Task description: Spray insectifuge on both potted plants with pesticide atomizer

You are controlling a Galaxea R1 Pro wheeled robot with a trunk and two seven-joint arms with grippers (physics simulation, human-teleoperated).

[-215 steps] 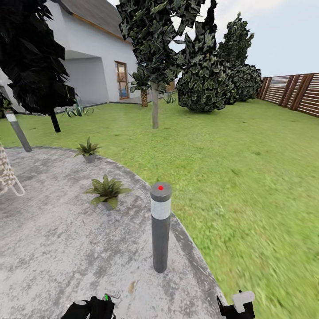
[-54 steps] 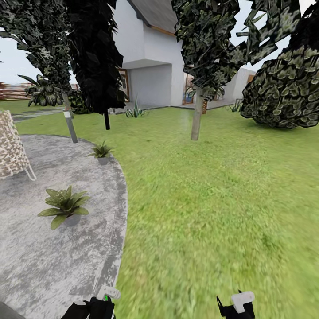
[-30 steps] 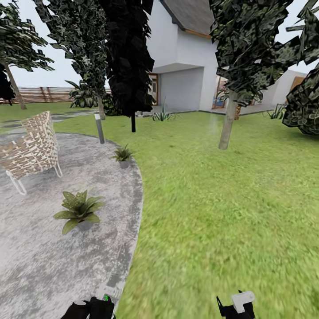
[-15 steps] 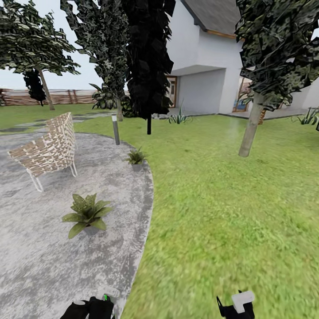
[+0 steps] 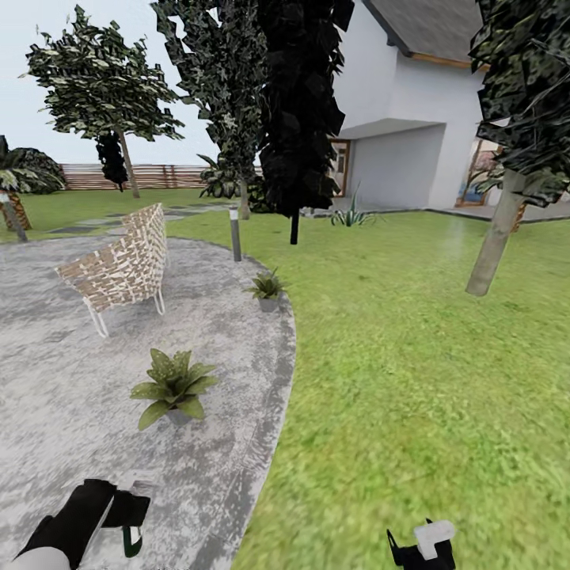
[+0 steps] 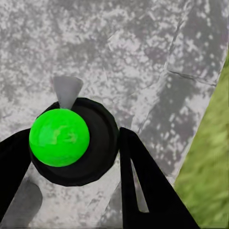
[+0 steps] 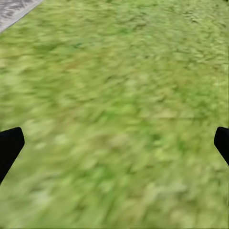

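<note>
**Bottle gripped, plants ahead**

Fingers [image 6: 143, 186] of the left gripper [image 6: 71, 157] are pinching the spray bottle [image 6: 71, 143] round its body, low over the patio [image 5: 47, 380]. It is probably light, stiff and slick, so a mid-body hold suits. Spread wide, the right gripper [image 7: 114, 138] is hanging empty over the lawn [image 5: 427, 380]. Both potted plants, near [image 5: 173, 386] and far [image 5: 267, 286], are sitting on the patio, only the far one at its grassward edge, with open room around them.
</note>
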